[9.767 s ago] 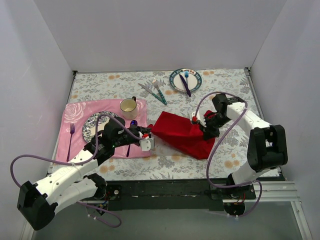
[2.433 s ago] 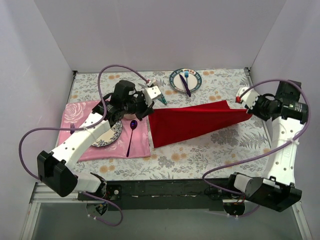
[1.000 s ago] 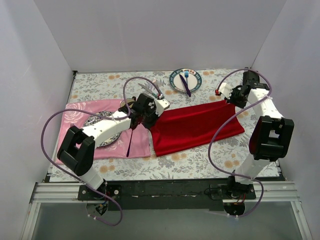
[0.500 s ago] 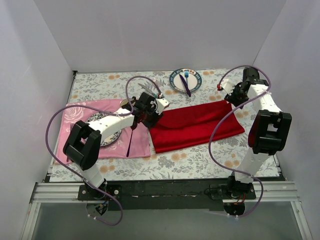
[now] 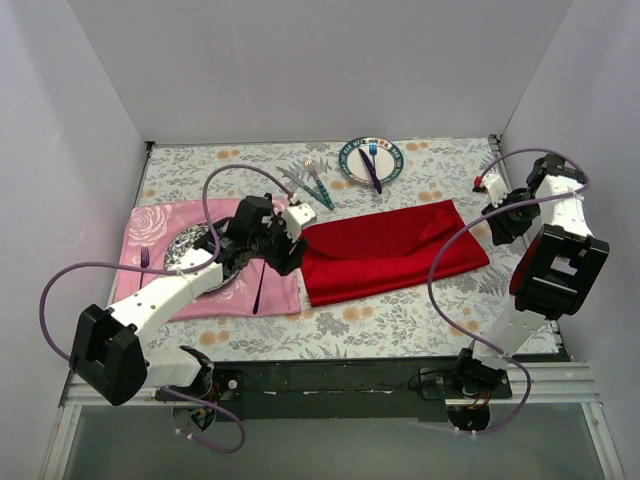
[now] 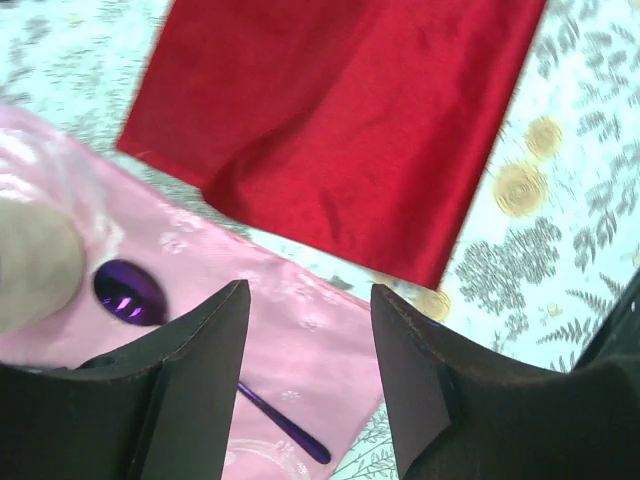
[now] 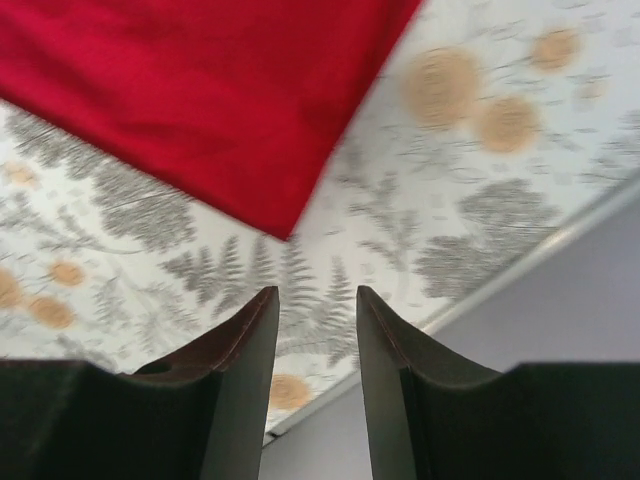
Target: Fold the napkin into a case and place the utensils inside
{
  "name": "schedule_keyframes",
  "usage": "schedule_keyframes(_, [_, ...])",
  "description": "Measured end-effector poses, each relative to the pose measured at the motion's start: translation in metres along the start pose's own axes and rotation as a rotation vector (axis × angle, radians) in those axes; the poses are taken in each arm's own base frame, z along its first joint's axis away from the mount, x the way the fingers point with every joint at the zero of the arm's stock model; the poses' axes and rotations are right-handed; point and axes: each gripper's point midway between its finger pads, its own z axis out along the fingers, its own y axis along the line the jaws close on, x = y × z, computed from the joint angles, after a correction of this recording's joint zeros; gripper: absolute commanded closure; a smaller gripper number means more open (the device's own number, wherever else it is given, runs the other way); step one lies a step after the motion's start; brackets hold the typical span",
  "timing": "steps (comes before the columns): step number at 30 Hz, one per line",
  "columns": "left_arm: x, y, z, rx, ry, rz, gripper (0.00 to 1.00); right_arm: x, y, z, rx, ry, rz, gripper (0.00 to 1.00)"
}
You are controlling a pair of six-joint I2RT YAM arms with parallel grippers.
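Observation:
The red napkin (image 5: 390, 250) lies flat as a long folded strip in the middle of the table, also in the left wrist view (image 6: 340, 130) and the right wrist view (image 7: 190, 90). The utensils (image 5: 312, 182), a fork and knife with teal handles, lie behind its left end. My left gripper (image 5: 288, 250) hangs open over the pink mat's right edge, just left of the napkin, with nothing between its fingers (image 6: 310, 300). My right gripper (image 5: 503, 225) stands open and empty off the napkin's right end (image 7: 317, 300).
The pink placemat (image 5: 150, 225) holds a patterned plate (image 5: 190, 250), a purple spoon (image 5: 260, 285) (image 6: 130, 290) and a purple fork (image 5: 143, 262). A beige cup (image 6: 30, 265) sits beside the spoon. A plate (image 5: 352, 170) with a blue fork and purple knife stands at the back. The table's right edge (image 7: 500, 280) is close.
Both grippers have opened and let go of the napkin's ends. The left one stayed near the pink mat's right edge, the right one moved right. The napkin has settled flat.

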Motion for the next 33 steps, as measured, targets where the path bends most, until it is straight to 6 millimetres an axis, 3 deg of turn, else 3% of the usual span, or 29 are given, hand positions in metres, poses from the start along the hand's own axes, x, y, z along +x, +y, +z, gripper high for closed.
schedule_keyframes(3, [0.016,-0.032,0.008,0.086,0.028,0.068,0.48,0.02,0.035,0.013,-0.079,0.032,0.005,0.53])
schedule_keyframes(5, [0.029,-0.051,0.015,0.138,0.063,0.101,0.48,0.022,0.043,0.016,-0.104,0.043,0.013,0.51])
schedule_keyframes(7, [0.039,-0.064,0.023,0.179,0.099,0.121,0.46,0.02,0.042,0.021,-0.114,0.047,0.035,0.5])
schedule_keyframes(12, [0.053,-0.071,0.04,0.198,0.147,0.146,0.42,0.015,0.027,0.04,-0.144,0.046,0.124,0.5])
schedule_keyframes(19, [0.061,-0.093,0.058,0.239,0.171,0.223,0.42,0.018,0.031,0.063,-0.214,0.064,0.235,0.55])
schedule_keyframes(22, [0.068,-0.101,0.067,0.249,0.191,0.258,0.48,0.022,0.036,0.067,-0.223,0.074,0.265,0.66])
schedule_keyframes(23, [0.071,-0.102,0.071,0.249,0.203,0.267,0.51,0.023,0.039,0.069,-0.229,0.078,0.274,0.73])
schedule_keyframes(26, [0.086,-0.104,0.08,0.243,0.253,0.29,0.67,0.031,0.05,0.075,-0.254,0.097,0.303,0.91])
schedule_keyframes(27, [0.09,-0.103,0.083,0.237,0.268,0.303,0.8,0.034,0.054,0.077,-0.263,0.105,0.31,0.94])
schedule_keyframes(31, [0.099,-0.1,0.083,0.222,0.287,0.332,1.0,0.047,0.071,0.082,-0.3,0.134,0.332,0.99])
schedule_keyframes(33, [0.102,-0.1,0.081,0.218,0.291,0.348,1.0,0.053,0.078,0.079,-0.303,0.139,0.335,0.99])
